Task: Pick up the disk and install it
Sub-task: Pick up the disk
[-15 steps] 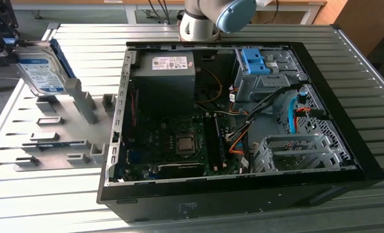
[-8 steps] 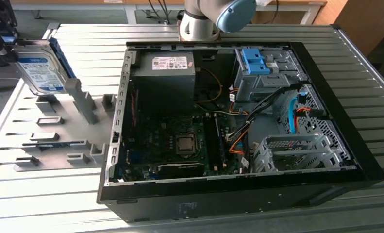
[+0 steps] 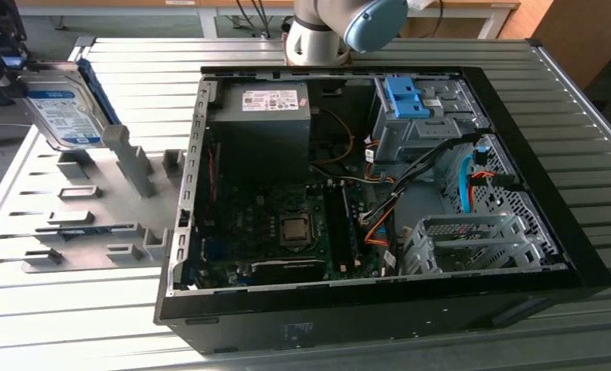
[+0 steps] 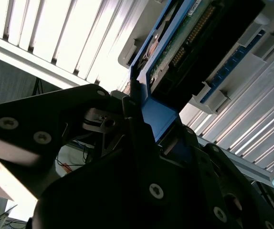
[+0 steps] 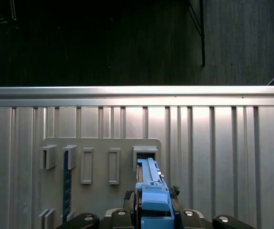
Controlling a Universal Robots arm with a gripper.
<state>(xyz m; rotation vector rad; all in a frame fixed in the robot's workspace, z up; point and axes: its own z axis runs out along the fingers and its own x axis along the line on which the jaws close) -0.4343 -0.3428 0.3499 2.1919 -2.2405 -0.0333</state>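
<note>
The disk [image 3: 66, 108], silver with a white-and-blue label and blue side rails, is tilted on edge at the exterior view's far left, over the grey fixture plate [image 3: 89, 224]. My black gripper [image 3: 5, 66] is shut on its upper end. In the second wrist view the gripper [image 4: 158, 126] clamps the blue rail [image 4: 158, 117], with the disk's green circuit board [image 4: 175, 45] beyond it. In the first wrist view the disk's blue rail [image 5: 151, 188] runs from the gripper [image 5: 153, 217] toward a slot [image 5: 145, 151] in the fixture plate [image 5: 99, 148].
An open black computer case [image 3: 388, 309] lies on the slatted metal table [image 3: 58, 309]. Inside are a grey box with a white sticker [image 3: 269, 116], a blue bracket [image 3: 403, 97] in a drive bay, cables, and a grey drive cage [image 3: 470, 243]. The arm's base [image 3: 320, 35] stands behind the case.
</note>
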